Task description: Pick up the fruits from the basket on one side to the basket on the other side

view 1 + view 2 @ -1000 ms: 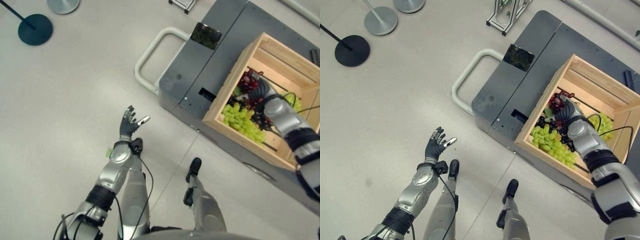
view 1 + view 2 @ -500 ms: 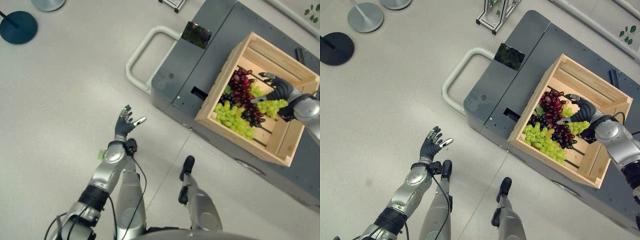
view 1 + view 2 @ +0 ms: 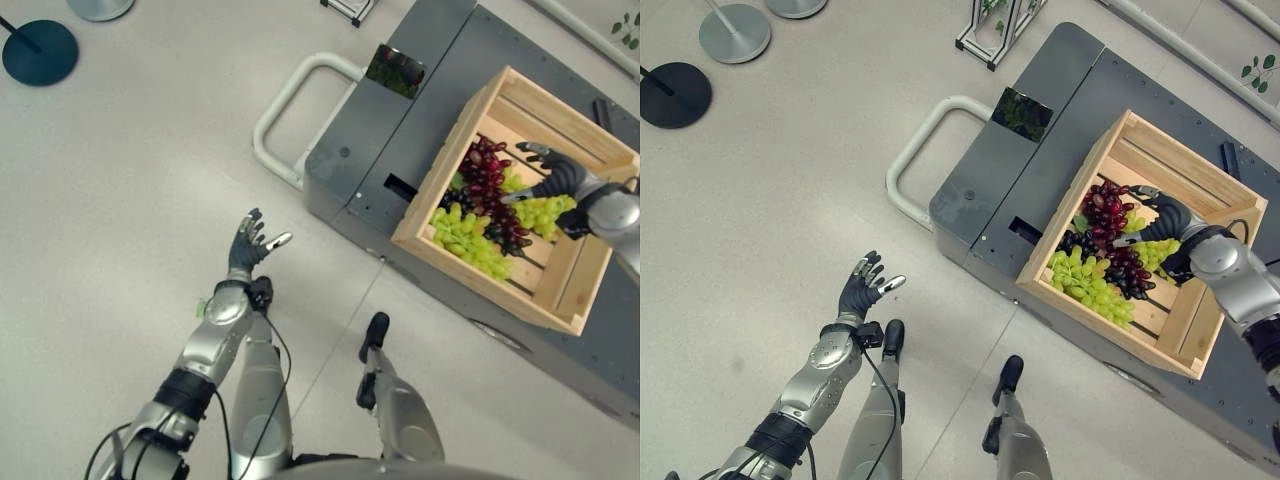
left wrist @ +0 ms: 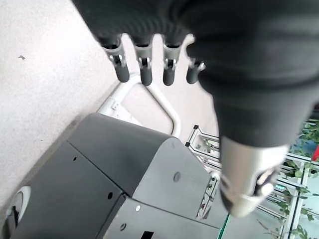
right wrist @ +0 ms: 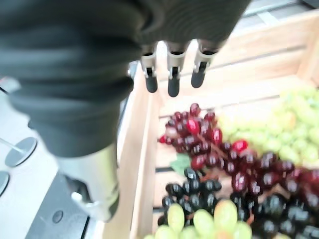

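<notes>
— Where is our right robot hand (image 3: pixel 1162 222) now?
— Open and empty, lifted off the red grapes (image 3: pixel 1102 212) since a second ago. All grapes stay in the wooden crate (image 3: pixel 1092 170).
— So nothing is picked. Our left robot hand (image 3: pixel 862 286)?
— Open over the floor.

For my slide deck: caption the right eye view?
Right robot hand open above grapes in a wooden crate; left robot hand open over floor.

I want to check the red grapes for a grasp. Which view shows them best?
The right wrist view: the red grapes sit close, single berries clear, below the open right hand. Both eye views show them small in the crate; the left wrist view shows the cart.
</notes>
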Tool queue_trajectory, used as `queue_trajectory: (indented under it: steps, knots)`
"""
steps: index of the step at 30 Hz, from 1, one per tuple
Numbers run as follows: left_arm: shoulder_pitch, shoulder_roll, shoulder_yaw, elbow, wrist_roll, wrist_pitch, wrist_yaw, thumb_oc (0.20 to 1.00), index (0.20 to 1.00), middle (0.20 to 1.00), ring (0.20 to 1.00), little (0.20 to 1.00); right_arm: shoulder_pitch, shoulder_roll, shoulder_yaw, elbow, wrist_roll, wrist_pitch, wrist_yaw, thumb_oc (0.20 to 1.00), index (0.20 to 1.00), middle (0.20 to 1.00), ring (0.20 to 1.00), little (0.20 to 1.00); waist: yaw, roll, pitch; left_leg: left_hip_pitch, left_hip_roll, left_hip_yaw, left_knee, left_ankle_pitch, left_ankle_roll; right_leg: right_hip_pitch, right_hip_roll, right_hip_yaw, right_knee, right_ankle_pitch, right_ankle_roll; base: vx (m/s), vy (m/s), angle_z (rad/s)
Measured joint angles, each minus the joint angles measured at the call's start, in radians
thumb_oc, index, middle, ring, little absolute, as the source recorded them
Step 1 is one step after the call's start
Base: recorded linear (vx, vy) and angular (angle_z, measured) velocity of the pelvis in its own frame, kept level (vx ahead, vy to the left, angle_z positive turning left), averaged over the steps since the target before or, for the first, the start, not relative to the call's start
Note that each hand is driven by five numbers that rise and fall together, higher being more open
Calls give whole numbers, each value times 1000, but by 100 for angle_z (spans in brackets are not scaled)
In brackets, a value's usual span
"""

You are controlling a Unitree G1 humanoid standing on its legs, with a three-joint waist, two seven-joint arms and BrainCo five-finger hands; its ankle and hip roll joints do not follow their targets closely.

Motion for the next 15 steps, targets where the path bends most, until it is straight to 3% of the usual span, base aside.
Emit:
queue_trajectory:
  steps: [9, 15]
  knots:
    - [-16, -23, 0, -5, 0, 0, 13, 1000, 1000, 1000, 1000, 1000, 3, 286, -12, 245, -109, 36, -54, 1000, 1000, 1000, 1000, 1000, 12, 3, 1, -19, -1, -1, 2, 0, 0, -19, -1, 2, 0, 0, 0, 0, 0, 0]
    - [-25, -41, 4, -4, 0, 0, 30, 1000, 1000, 1000, 1000, 1000, 15, 358, -73, 292, -144, 36, -117, 1000, 1000, 1000, 1000, 1000, 22, 4, 1, -19, -2, -1, 1, 0, 0, -20, -2, 2, 0, 0, 0, 0, 0, -1]
